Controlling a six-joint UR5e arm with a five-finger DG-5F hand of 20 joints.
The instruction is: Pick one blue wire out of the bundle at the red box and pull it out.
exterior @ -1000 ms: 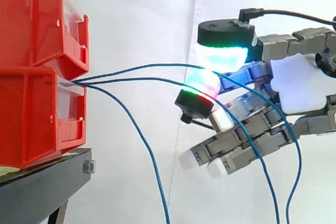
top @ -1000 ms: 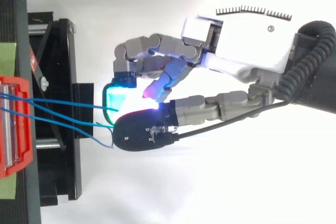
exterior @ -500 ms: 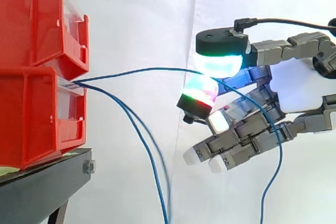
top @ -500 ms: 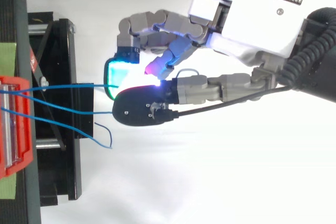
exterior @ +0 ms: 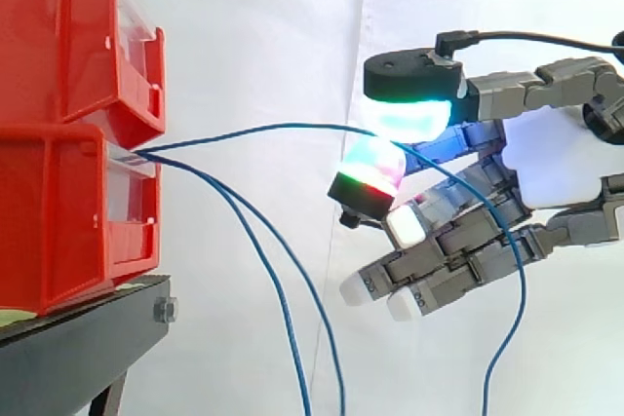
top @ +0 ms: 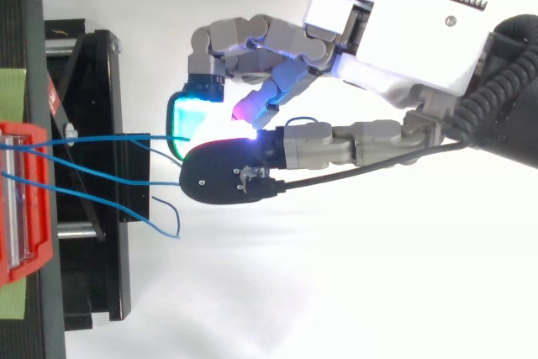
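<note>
One blue wire (exterior: 283, 126) in hand (exterior: 556, 168)

The red bins (exterior: 58, 202) look like glossy plastic with clear plastic fronts (exterior: 130, 187), the stand (exterior: 68, 353) matt black metal, the curtain (exterior: 263, 36) white cloth, the blue wire (exterior: 263, 127) smooth-sheathed, the hand (exterior: 561, 168) matt grey.

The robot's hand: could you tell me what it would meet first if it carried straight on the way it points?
The hand points left along the blue wire that it pinches. Straight on, it would probably first meet the front of the lower red bin, where the wires come out, though the exact depth is unclear.
</note>
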